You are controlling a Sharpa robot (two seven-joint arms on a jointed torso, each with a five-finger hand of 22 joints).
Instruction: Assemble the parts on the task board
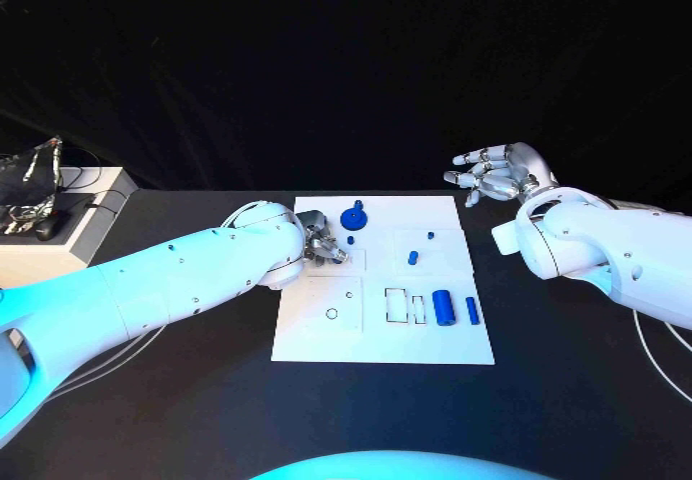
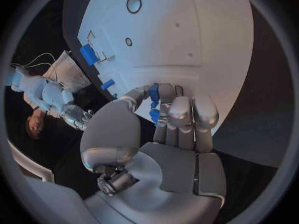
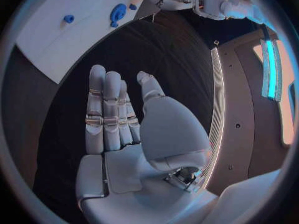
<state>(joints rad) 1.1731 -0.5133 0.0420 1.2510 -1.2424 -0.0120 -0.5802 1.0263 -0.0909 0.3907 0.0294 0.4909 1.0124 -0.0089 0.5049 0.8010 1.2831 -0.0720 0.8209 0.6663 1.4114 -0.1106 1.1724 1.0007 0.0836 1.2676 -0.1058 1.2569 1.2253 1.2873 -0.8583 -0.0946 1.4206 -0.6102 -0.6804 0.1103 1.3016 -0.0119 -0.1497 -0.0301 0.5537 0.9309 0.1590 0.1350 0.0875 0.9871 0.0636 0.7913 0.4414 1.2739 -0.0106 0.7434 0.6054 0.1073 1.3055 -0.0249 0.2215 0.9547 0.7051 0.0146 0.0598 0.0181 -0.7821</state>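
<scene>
**Left robot hand pinches a blue part over the task board**

Nearest the robot on the task board [image 1: 378,340], two blue cylinders [image 1: 444,307] lie side by side next to a pair of outlined rectangular slots [image 1: 397,305], with a small ring-shaped hole [image 1: 332,313] off toward the left arm's side. Move up the board and there's a tiny blue peg [image 1: 413,257] standing near its middle, and another small blue piece [image 1: 431,236] just beyond it. Now the action: the left robot hand [image 1: 323,245] sits over the board's left portion, fingers curled in, and the left wrist view shows a small blue part [image 2: 154,92] pinched between thumb and fingers, right above the white surface. Just past that hand, toward the board's far edge, a blue round piece with a stem [image 1: 355,216] rests on the board. Furthest out, off the board's far right corner, the right robot hand [image 1: 492,172] hovers over the black table [image 1: 173,400], fingers straight, slightly apart, holding nothing.
</scene>
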